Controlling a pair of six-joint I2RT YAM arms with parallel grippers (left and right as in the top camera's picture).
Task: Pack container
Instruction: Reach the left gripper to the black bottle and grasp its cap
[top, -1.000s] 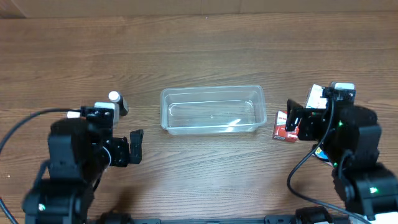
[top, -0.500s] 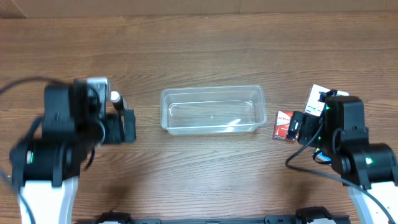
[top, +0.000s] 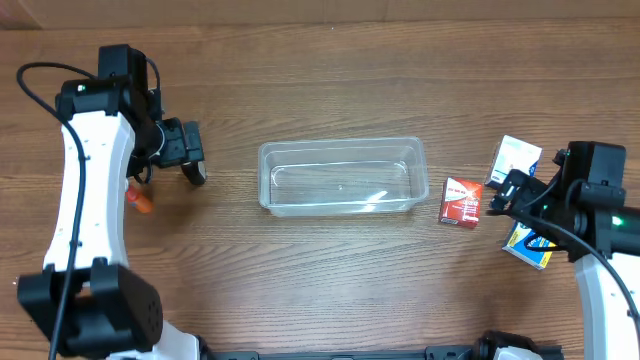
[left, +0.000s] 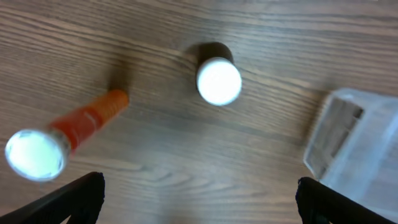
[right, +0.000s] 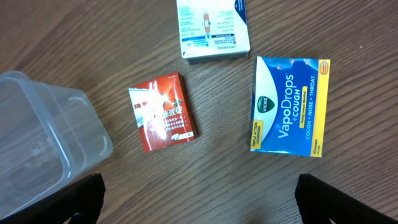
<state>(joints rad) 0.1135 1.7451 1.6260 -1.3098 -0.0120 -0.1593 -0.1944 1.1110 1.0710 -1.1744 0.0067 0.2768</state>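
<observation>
The clear plastic container (top: 340, 177) stands empty at the table's middle; its corner shows in the left wrist view (left: 357, 146) and the right wrist view (right: 43, 143). My left gripper (top: 187, 158) is open and empty, hovering left of the container above a white-capped bottle (left: 219, 81) and an orange tube (left: 74, 127). The tube also shows overhead (top: 140, 200). My right gripper (top: 503, 196) is open and empty, above a red box (top: 462, 202), a white box (top: 515, 158) and a blue VapoDrops box (top: 528, 248).
In the right wrist view the red box (right: 163, 112) lies nearest the container, the white box (right: 212, 28) behind it and the blue box (right: 289, 106) to its right. All stand on the wooden table (top: 330, 80).
My left arm has swung down and back to the far left, with its gripper now above the bottle and tube. My right arm has drawn back to the right, uncovering the boxes.
</observation>
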